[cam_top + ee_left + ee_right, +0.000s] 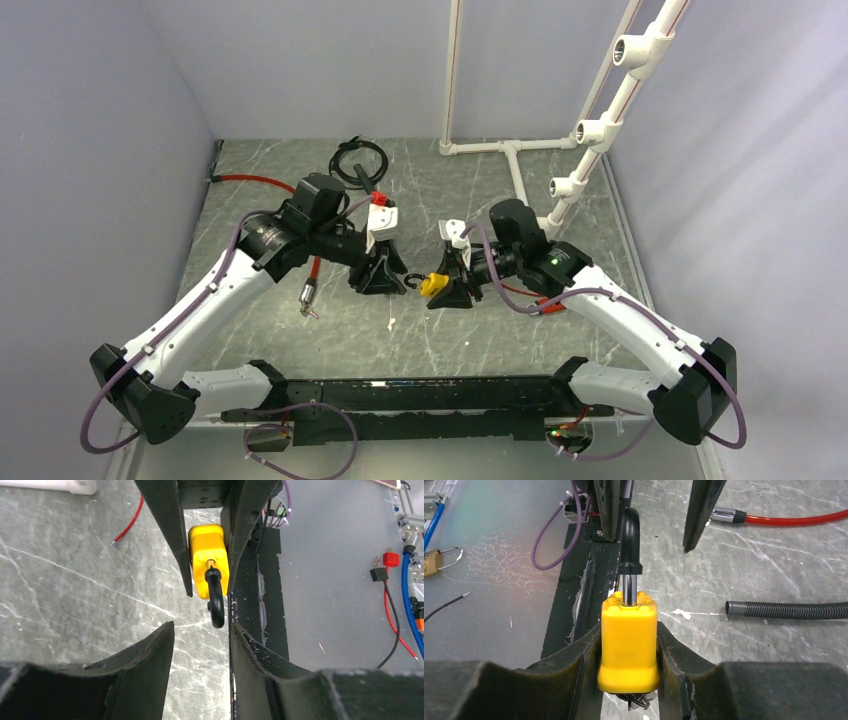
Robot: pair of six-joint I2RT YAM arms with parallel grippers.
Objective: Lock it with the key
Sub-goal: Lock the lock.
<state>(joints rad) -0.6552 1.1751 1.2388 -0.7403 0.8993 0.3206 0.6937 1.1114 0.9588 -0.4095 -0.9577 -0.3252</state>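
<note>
Plainly the yellow padlock is held well up over the bench, clamped by its body between the right fingers, which are closed tight on both its sides; it does not touch the bench; its black shackle stands raised out of the body and points toward the left fingers, which are spread apart and hold nothing, the shackle tip lying just ahead of the gap between them; the key I cannot make out for certain, only a bit of metal under the lock body in the right wrist view. The risk, as I judge it, is a push on the shackle that runs off its line; that would twist the lock in its grip or slide it back through the fingers, and the shackle would not seat. Nearby lie a red cable with a metal tip, a black ribbed hose and a brass padlock off to the side; none of them lies between the two sets of fingers.
</note>
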